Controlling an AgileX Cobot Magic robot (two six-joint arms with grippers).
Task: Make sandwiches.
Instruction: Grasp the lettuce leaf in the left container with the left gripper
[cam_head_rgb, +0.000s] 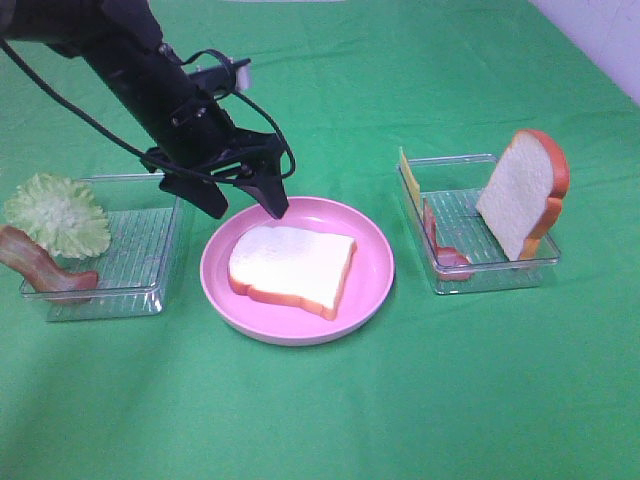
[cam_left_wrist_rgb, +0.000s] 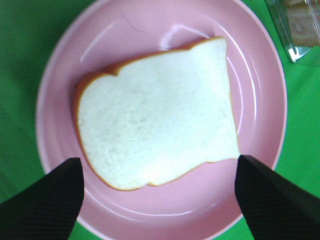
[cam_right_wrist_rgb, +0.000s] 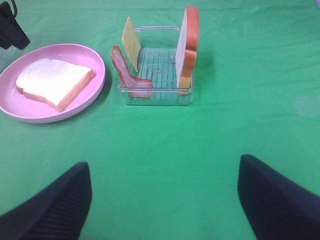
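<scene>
A white bread slice (cam_head_rgb: 290, 265) (cam_left_wrist_rgb: 157, 112) with an orange-brown crust lies flat on the round pink plate (cam_head_rgb: 372, 285) (cam_left_wrist_rgb: 60, 90). My left gripper (cam_head_rgb: 245, 205) (cam_left_wrist_rgb: 159, 160) hangs open just above the slice's far-left side, holding nothing. A second bread slice (cam_head_rgb: 525, 190) (cam_right_wrist_rgb: 187, 45) stands upright in the right clear tray (cam_head_rgb: 490, 275), beside a yellow cheese square (cam_head_rgb: 405, 170) (cam_right_wrist_rgb: 131, 40) and a bacon strip (cam_head_rgb: 440, 245) (cam_right_wrist_rgb: 129, 77). Lettuce (cam_head_rgb: 58, 213) and another bacon strip (cam_head_rgb: 45, 265) rest on the left tray (cam_head_rgb: 140, 270). My right gripper (cam_right_wrist_rgb: 165, 165) is open over bare cloth, well short of the right tray.
A green cloth (cam_head_rgb: 330, 410) covers the whole table. The pink plate sits in the middle between the two clear ribbed trays. A pale surface (cam_head_rgb: 600, 40) shows at the far right corner. The left arm's black cables (cam_head_rgb: 80, 110) hang over the left tray.
</scene>
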